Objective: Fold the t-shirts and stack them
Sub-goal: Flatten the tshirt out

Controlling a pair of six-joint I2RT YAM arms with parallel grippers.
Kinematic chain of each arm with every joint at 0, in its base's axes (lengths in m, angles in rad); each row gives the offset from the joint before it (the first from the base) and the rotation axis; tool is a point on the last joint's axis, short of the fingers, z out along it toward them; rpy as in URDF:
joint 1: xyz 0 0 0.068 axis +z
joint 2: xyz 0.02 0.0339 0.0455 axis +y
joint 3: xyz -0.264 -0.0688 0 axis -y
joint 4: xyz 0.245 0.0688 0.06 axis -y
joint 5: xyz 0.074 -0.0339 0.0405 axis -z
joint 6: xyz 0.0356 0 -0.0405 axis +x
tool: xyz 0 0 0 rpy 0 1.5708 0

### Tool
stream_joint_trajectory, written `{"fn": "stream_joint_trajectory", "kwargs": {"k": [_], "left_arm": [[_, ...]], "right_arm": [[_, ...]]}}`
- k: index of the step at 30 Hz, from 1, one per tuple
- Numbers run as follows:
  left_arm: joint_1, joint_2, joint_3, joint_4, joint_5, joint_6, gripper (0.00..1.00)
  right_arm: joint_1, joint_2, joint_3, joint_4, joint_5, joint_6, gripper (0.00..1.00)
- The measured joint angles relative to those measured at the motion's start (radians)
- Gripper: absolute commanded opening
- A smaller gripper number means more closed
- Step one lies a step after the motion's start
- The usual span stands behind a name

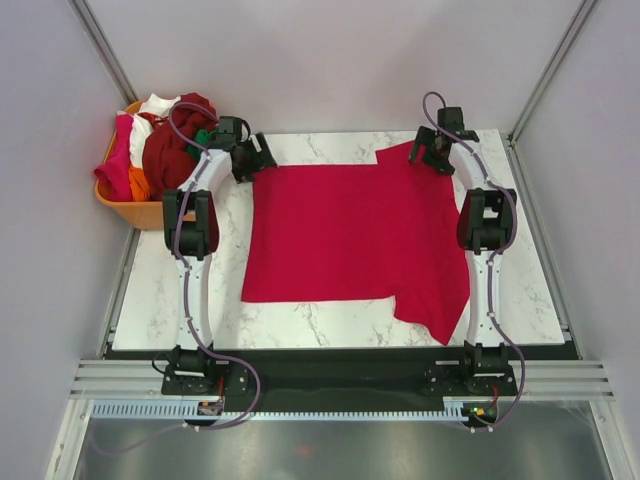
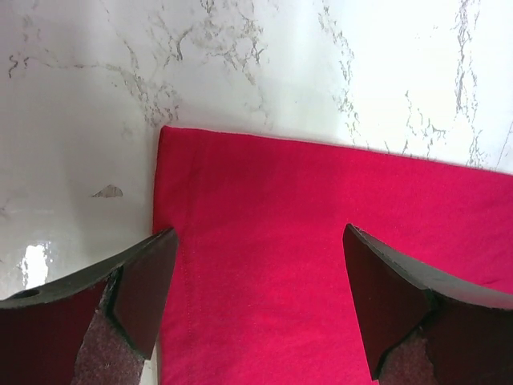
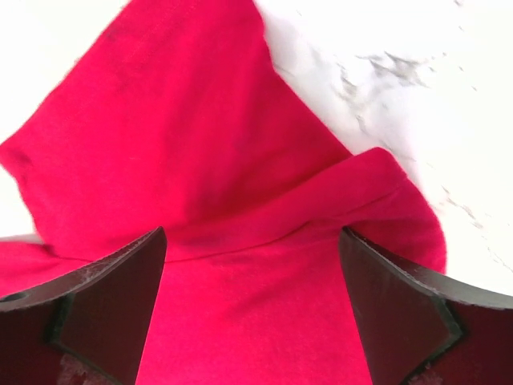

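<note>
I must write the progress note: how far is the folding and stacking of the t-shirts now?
Done: one crimson red cloth t-shirt lies spread on the white marble table. In hand: the open left tool and right tool hover over its far corners, gripping nothing. Left: no fold is made, no stack exists, and other shirts sit heaped in the orange plastic basket.

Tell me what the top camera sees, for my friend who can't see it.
A red t-shirt lies spread on a marble table, with the left gripper and right gripper at its far corners. An orange basket of more shirts sits far left.
</note>
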Motion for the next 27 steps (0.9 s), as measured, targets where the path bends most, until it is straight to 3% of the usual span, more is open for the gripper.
{"fn": "stream_joint_trajectory", "kwargs": {"k": [7,14,20,23,27], "left_arm": [[-0.001,-0.005,-0.002,0.0,-0.005,-0.001,0.98],[-0.008,-0.148,-0.117,-0.033,-0.014,-0.001,1.0],[-0.012,-0.531,-0.382,-0.027,-0.047,-0.002,1.0],[-0.022,-0.808,-0.618,-0.007,-0.073,-0.014,0.99],[-0.086,-1.127,-0.968,0.008,-0.146,-0.067,0.95]], "right_arm": [[-0.029,0.015,0.031,0.003,-0.139,-0.015,0.98],[-0.034,-0.162,-0.174,0.003,-0.214,-0.045,0.98],[-0.018,-0.545,-0.397,-0.001,-0.18,-0.047,0.98],[-0.016,-0.757,-0.539,0.018,-0.143,-0.035,0.98],[0.006,-1.096,-0.859,0.053,-0.021,0.01,0.98]]}}
